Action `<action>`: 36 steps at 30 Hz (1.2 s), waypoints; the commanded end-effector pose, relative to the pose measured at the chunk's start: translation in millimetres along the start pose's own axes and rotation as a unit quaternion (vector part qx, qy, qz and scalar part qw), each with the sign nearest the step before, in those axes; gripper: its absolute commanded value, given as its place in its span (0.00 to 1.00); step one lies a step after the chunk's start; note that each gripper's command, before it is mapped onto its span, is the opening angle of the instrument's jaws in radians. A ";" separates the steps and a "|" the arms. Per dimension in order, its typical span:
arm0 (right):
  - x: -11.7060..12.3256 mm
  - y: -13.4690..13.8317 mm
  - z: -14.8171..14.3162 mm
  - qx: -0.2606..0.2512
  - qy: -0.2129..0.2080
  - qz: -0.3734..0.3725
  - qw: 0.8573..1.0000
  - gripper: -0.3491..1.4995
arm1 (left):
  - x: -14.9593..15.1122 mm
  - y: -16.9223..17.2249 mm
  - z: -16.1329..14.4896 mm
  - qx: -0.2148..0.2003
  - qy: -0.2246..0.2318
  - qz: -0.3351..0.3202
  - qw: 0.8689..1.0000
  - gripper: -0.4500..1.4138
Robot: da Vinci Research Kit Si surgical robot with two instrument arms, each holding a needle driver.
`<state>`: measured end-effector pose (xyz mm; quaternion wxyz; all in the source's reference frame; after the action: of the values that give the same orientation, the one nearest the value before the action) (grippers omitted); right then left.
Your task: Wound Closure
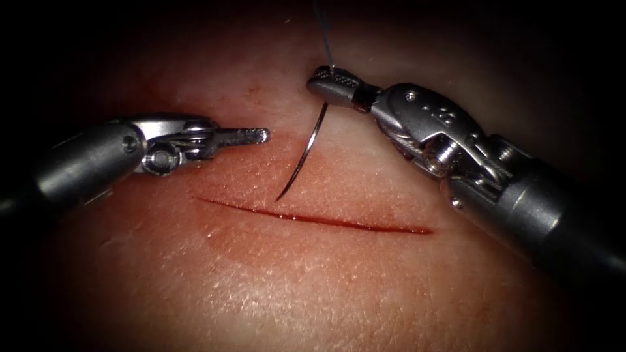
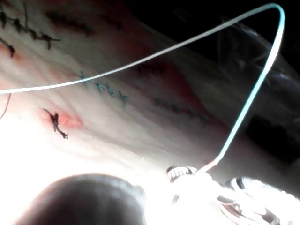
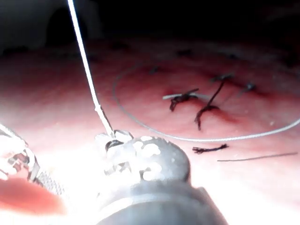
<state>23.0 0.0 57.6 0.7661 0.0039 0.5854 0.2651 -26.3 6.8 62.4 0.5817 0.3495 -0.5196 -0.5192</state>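
Both tools hover; right tool grips needle tail, left tool empty

The curved needle is held near its thread end, hanging downward with its point just above the cut, not in the tissue. The cut is a thin, dark red line running left to right, unclosed, with faint red fluid staining the pale, pinkish surface below it. The thread rises from the needle's held end, thin and pale.
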 end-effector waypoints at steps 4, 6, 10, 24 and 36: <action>1.1 0.4 1.0 0.001 0.005 -0.092 0.996 0.00 | -1.6 -0.3 0.4 0.005 0.007 0.236 0.972 0.78; 1.1 0.2 1.2 0.000 0.006 -0.121 0.993 0.00 | -1.6 -0.2 0.2 0.008 0.010 0.296 0.955 0.70; 0.8 -0.7 2.2 -0.003 0.008 -0.173 0.985 0.00 | -1.4 -0.1 0.0 0.001 0.028 0.347 0.937 0.66; 1.6 -1.6 6.0 -0.036 0.036 -0.281 0.958 0.00 | -0.9 2.0 -3.8 -0.042 0.059 0.133 0.988 0.24; 3.0 -0.6 6.2 -0.047 0.050 -0.317 0.946 0.00 | 1.1 2.5 -4.8 -0.008 0.171 0.282 0.944 0.00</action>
<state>29.1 1.4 57.5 0.7799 -0.2292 0.5813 0.0373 -20.9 4.4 64.6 0.7936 0.2721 -0.4720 -0.2710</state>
